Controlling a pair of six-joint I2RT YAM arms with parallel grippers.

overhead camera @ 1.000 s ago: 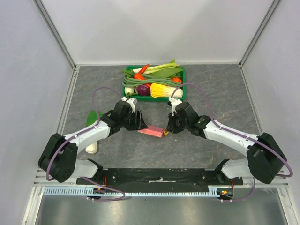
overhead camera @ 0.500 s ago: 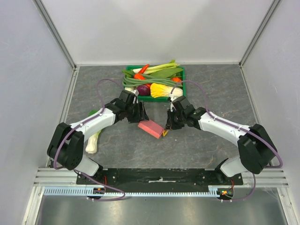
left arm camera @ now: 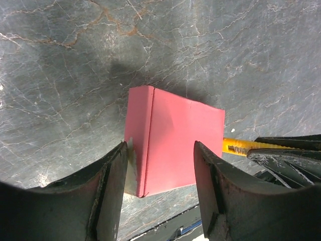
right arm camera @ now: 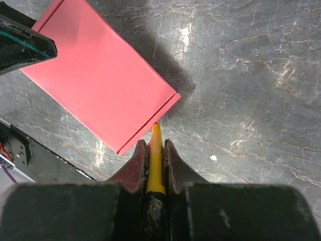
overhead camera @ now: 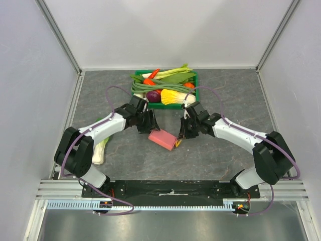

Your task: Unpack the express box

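Surface: dark grey marbled table, pale walls on three sides, arm bases at the near edge.
Express box: the express box sits mid-table between the two grippers, in front of the green crate. One end looks raised, with shadow beneath it.
Left gripper: on the left gripper the fingers are spread, one to each side of the box's end, and one fingertip touches its side face. I cannot tell whether they clamp it or only bracket it.
Right gripper: the right gripper is clenched on a yellow cutter, whose tip meets the box's edge near a corner.
Handling: I judge it light and thin. The cardboard should be stiff across the flat faces but easy to dent at the edges. The plain surface looks smooth, so it will likely slide on the stone if the cutter pushes it.
Where to hold: across the two long edges, at the end away from the cutter, leaving the seam free.
Count: one express box, one cutter, one crate, two grippers, and one pale stalk vegetable loose beside the left arm. The vegetables in the crate overlap too much for me to count.
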